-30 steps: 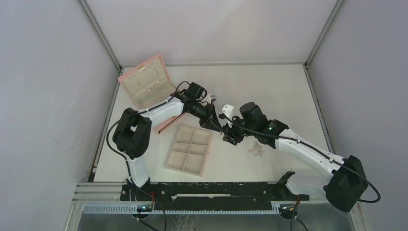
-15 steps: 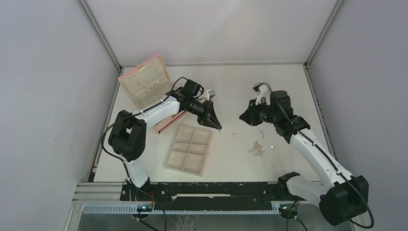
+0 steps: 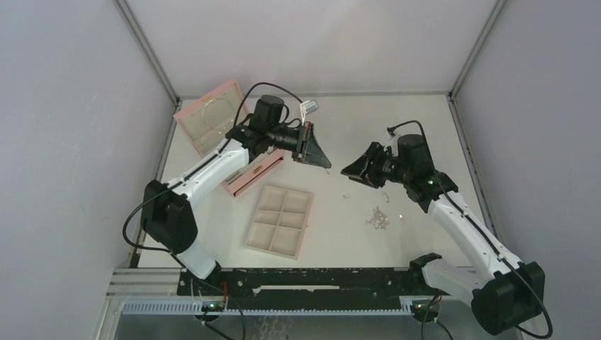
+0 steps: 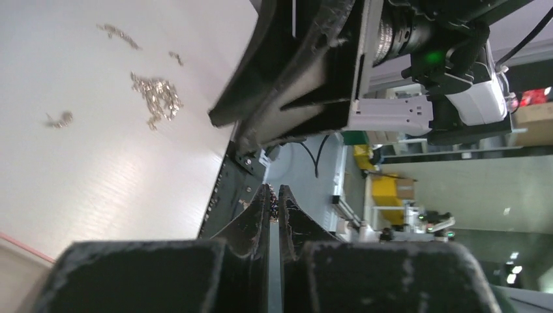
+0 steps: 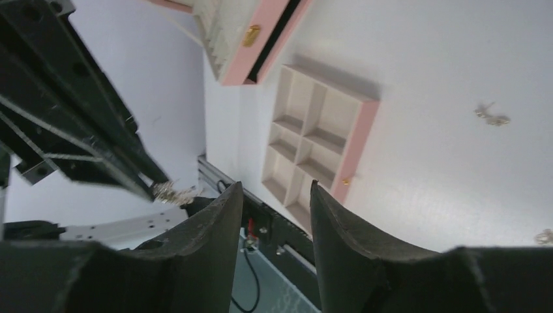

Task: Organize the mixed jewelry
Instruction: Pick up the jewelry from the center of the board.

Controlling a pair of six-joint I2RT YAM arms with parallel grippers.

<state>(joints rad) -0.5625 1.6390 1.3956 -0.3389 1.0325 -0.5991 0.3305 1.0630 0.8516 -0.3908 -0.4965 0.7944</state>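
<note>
My left tool [image 4: 274, 195] pinches a tiny silver piece [image 4: 273, 207] at its very end, my right tool [image 5: 275, 189] open, empty; any jolt could drop it short of the near-edge tray [image 5: 355, 143].

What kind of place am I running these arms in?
Probably a lab robot cell: a white table boxed in by plain grey panels, robot arms bolted to a rail at its edge, and workshop gear beyond in the left wrist view.

open table [image 3: 333, 230] strip between the tray [image 3: 280, 221] and the jewelry pile [image 3: 378, 218]; pink box [image 3: 212, 122] sits behind the tray
</note>
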